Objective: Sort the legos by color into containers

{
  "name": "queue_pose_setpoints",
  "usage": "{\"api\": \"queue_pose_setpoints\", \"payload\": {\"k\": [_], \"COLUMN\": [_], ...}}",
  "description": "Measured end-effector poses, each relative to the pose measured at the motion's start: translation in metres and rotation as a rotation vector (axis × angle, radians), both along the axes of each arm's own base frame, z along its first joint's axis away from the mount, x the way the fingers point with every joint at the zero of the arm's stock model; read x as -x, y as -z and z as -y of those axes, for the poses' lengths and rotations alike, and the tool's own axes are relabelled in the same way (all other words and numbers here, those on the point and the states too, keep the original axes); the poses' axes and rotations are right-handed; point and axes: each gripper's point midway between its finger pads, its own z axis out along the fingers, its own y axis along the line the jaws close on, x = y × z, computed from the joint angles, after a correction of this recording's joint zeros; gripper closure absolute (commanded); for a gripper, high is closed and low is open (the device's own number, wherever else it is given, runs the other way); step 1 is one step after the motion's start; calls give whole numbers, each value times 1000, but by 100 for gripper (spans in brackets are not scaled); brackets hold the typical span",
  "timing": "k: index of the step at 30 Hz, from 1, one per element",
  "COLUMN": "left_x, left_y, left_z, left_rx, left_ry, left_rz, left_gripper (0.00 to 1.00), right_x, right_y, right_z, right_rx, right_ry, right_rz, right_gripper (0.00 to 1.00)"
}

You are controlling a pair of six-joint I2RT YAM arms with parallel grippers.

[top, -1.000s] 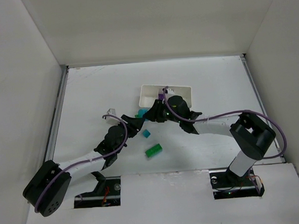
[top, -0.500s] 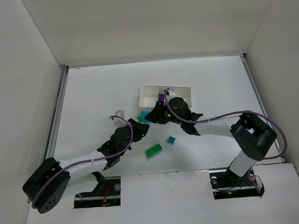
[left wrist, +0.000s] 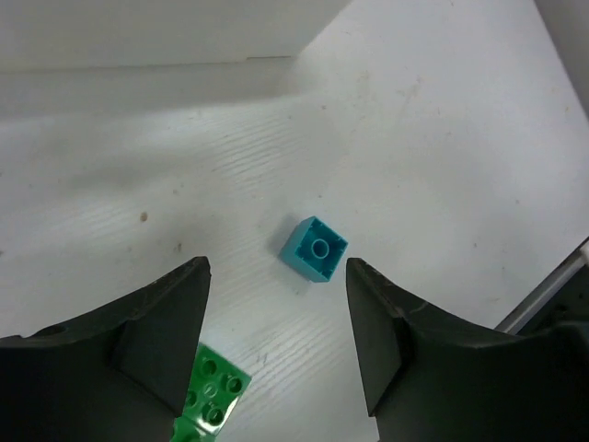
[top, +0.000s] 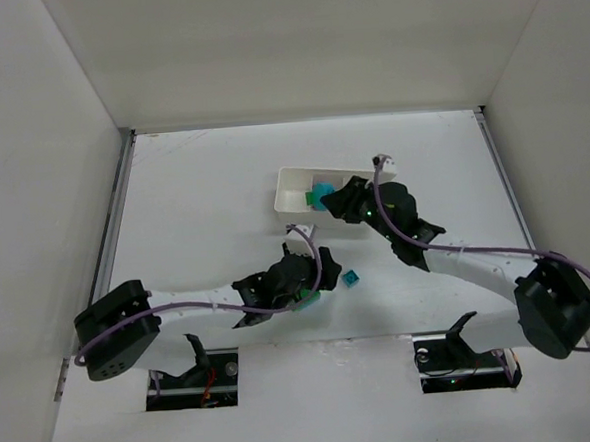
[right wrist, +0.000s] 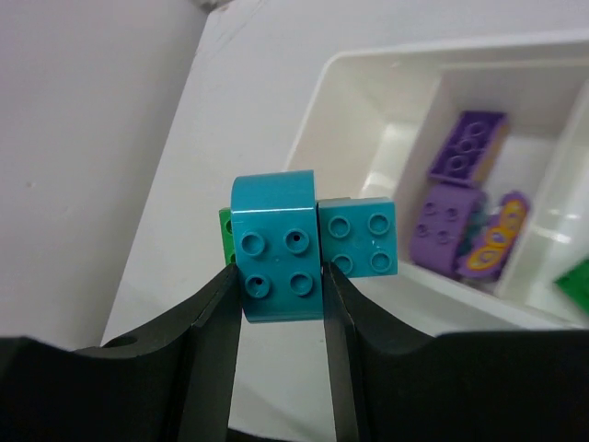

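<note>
At centre of the right wrist view, the right gripper (right wrist: 281,299) is clamping a teal brick (right wrist: 276,247) above the tray (right wrist: 368,66), with purple bricks (right wrist: 465,147) already lying inside. The left gripper (left wrist: 276,322) is gaping over a loose cyan brick (left wrist: 314,249) and a green brick (left wrist: 213,387), both awaiting sorting.

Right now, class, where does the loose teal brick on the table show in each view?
Top external: loose teal brick on the table, just right of centre.
Left wrist: the brick sits mid-picture.
Right wrist: not in it; the rounded teal brick there is gripped by the right tool.
Shared landmark: the green brick, lower left of it in both.
</note>
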Motion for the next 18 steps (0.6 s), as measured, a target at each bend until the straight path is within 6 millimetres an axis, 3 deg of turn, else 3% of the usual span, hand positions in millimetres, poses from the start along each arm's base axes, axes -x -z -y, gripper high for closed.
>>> {"api": "queue_pose_setpoints", "payload": {"k": [5,9,14,18], "left_x": [2,2,14,19], "left_y": [-4,17,58,74], "left_z": [36,59,80,84], "left_rx": [-123,-248,-407,-480], "left_ry": [123,221,351,400], "left_rz": [104,139,133,134], "left_gripper": [38,37,38,44], "right_x": [-8,-14,-16,-17], "right_y": [1,4,11,14], "right_z": [50,79,96,100], "right_rx": [3,6,12,7], "right_ry": [135,208,245,249], "right_rz": [14,14,2,-8], "right_gripper": [70,70,70,70]}}
